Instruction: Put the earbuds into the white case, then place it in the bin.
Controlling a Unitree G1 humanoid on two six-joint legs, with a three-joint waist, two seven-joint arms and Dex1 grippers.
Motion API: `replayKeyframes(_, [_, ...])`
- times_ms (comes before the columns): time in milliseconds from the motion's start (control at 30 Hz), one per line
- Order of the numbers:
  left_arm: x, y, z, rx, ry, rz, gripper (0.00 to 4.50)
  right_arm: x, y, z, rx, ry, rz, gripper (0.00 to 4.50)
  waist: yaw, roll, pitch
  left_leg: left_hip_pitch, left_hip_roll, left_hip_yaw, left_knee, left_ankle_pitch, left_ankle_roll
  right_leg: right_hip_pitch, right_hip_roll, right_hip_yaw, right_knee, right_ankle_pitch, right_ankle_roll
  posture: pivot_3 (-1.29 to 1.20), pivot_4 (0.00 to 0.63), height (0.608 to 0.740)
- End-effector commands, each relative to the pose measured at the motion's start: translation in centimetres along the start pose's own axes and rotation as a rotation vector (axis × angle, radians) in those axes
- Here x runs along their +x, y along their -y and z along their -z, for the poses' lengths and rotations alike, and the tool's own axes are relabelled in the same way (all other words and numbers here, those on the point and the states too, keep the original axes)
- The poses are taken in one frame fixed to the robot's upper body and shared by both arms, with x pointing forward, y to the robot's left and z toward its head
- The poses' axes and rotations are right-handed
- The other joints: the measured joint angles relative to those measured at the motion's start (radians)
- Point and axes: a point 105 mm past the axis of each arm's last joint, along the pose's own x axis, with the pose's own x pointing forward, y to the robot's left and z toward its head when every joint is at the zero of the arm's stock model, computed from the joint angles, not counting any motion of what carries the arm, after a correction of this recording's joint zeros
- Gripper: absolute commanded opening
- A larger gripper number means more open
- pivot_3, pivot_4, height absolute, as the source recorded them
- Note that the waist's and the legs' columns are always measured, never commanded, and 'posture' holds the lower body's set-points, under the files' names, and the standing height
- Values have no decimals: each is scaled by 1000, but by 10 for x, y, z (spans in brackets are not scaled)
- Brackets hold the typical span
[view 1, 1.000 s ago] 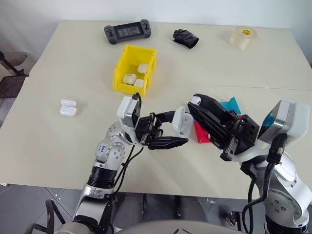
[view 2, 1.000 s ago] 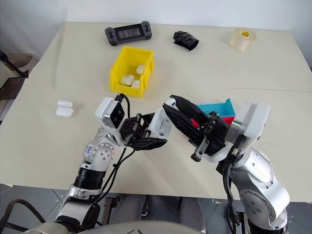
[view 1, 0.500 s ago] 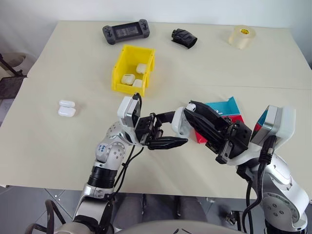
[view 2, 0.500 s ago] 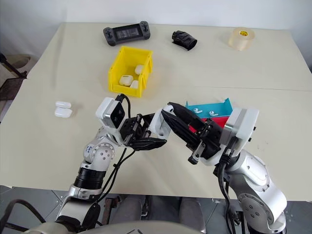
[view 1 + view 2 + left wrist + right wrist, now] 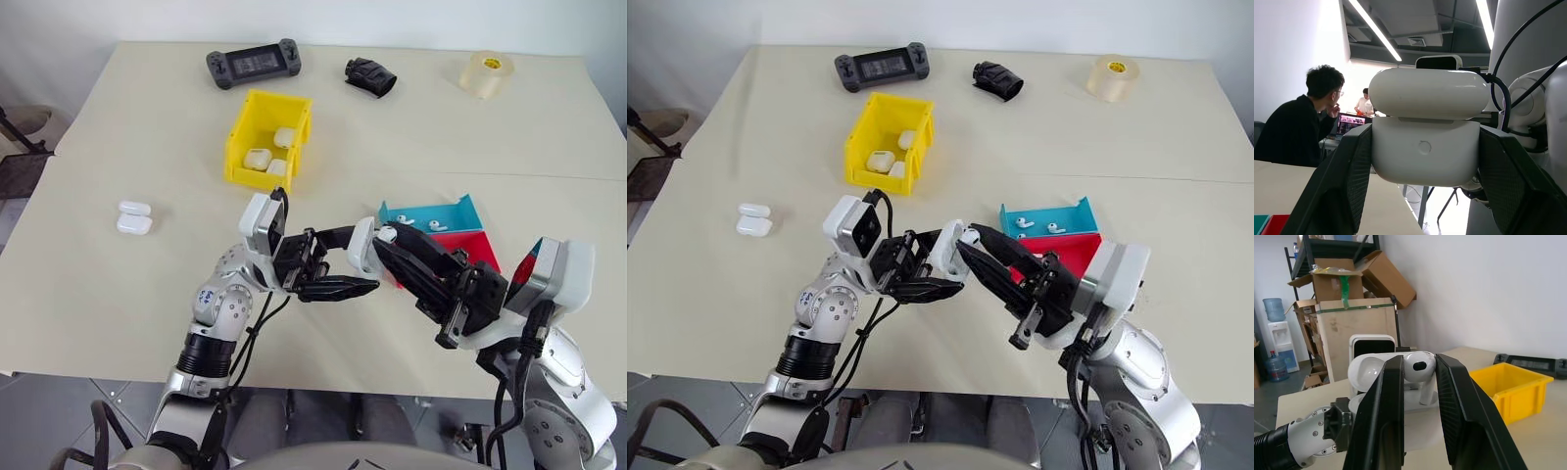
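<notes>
My left gripper (image 5: 363, 258) is shut on the white case (image 5: 361, 245), holding it up above the table's near middle. In the left wrist view the case (image 5: 1425, 154) sits between both black fingers (image 5: 1339, 191), its lid on top with a thin gap. My right gripper (image 5: 388, 239) reaches in from the right, shut on one of the earbuds (image 5: 1419, 369), whose tip is right at the case. Two more earbuds (image 5: 419, 224) lie in the teal tray (image 5: 453, 210). The yellow bin (image 5: 240, 137) stands further back on the table with several white cases inside.
A red tray (image 5: 472, 250) lies just in front of the teal one, beside my right arm. An open white case rests on the table at the left. A game controller (image 5: 253, 67), a black object (image 5: 371, 76) and a tape roll (image 5: 488, 73) line the far edge.
My right arm has sunk and drawn back toward the near edge, uncovering the teal tray, with its fingertips still at the case. The left gripper and case have stayed put.
</notes>
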Motion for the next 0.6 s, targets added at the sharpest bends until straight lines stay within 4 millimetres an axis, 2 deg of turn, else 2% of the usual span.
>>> replayKeyframes(33, [7,0,-12,47,28,27,2817,-1,-5,7,-44,-47,-47,578,0,0,0,0,0,0,0,0,0,0,0,0,0,0,0,0,150,740])
replayKeyframes(333, [8,0,-12,48,32,32,2817,2,-7,10,-76,-57,-81,578,0,0,0,0,0,0,0,0,0,0,0,0,0,0,0,0,150,740])
replayKeyframes(600, [8,1,-12,42,30,44,2817,7,1,11,-92,-40,-64,578,0,0,0,0,0,0,0,0,0,0,0,0,0,0,0,0,150,740])
